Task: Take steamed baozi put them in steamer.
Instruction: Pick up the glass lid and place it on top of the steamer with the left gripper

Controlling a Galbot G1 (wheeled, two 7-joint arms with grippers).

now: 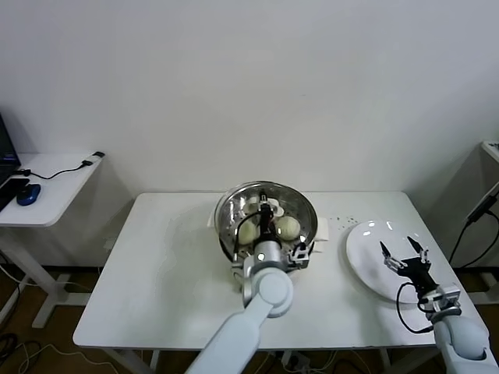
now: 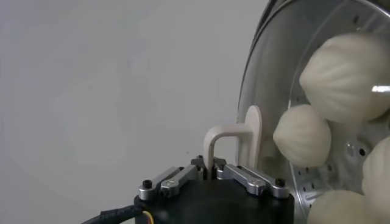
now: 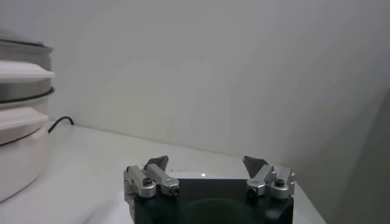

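Side table far left with a blue mouse and a cable on it. White desk fills the middle. Steamer sits at desk centre toward the back, shiny steel basket on a white base. Steamed baozi lie inside the basket; the left wrist view shows four of them on the perforated bottom. Left gripper hangs over the steamer with the arm reaching in from the front; its fingers are nearly shut, the glass lid's pale handle between them, tips just above the lid. White plate lies on the desk to the right of the steamer, apart from it, bare. Right gripper hovers over the plate, jaws spread wide, holding nothing. In the right wrist view the steamer's stacked side is at the frame edge.
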